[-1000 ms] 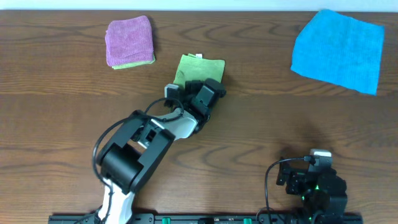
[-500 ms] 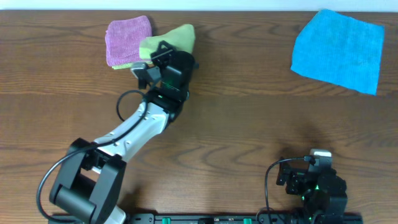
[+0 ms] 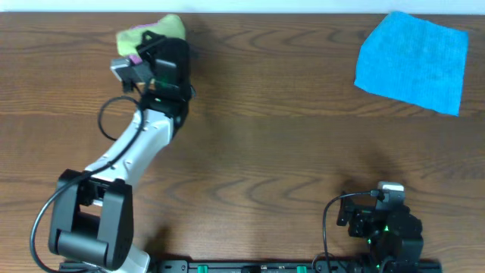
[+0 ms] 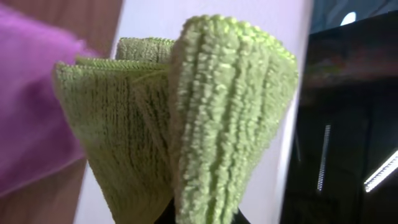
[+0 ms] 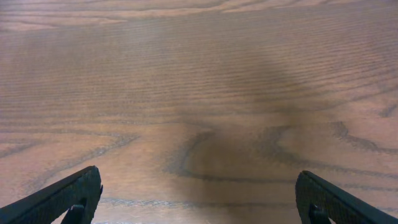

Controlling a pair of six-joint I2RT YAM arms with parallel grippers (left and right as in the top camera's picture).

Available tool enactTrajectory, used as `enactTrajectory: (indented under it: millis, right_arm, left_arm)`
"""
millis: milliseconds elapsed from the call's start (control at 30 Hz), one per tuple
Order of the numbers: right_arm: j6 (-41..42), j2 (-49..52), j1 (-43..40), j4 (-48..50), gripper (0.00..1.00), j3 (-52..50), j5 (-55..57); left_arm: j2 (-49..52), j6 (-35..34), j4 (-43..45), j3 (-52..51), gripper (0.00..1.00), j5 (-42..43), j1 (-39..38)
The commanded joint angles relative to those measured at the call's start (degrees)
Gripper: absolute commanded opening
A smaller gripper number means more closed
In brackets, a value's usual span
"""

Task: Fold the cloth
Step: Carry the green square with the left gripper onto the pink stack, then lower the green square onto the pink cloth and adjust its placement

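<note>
The lime yellow-green cloth [image 3: 155, 26] is folded into a bundle and held at the table's far left edge by my left gripper [image 3: 158, 47], which is shut on it. In the left wrist view the folded cloth [image 4: 205, 118] fills the middle, hanging up from the jaws [image 4: 199, 218]. My right gripper [image 5: 199, 199] is open and empty over bare wood near the front right; it also shows in the overhead view [image 3: 379, 220].
A bright blue cloth [image 3: 413, 61] lies flat at the far right. A pinkish-purple cloth [image 4: 31, 106] lies beneath the held cloth, mostly hidden under the arm in the overhead view.
My left gripper has carried the folded lime cloth from the table's middle back toward the far left, over the pinkish-purple cloth. The right arm has not moved.
</note>
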Motion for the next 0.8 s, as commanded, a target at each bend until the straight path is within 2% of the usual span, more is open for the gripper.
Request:
enactTrajectory:
  millis: [0,200,367,767]
  right_arm:
    - [0.9,-0.5,-0.3,-0.1,0.99,-0.4,-0.2]
    - [0.9,-0.5,-0.3,-0.1,0.99,-0.4,-0.2]
    - [0.9,-0.5,-0.3,-0.1,0.99,-0.4,-0.2]
    - [0.9,-0.5,-0.3,-0.1,0.99,-0.4,-0.2]
  left_arm:
    - [2.9,6.7,0.1,5.3,0.06,0.4,2.1]
    - [11.8,11.4,0.0,15.3,0.06,2.7,4.5]
    - [16.5,16.7,0.0,19.3,0.06,2.6,5.9]
    - [23.0,17.4,0.1,23.3,0.06,3.9,7.1]
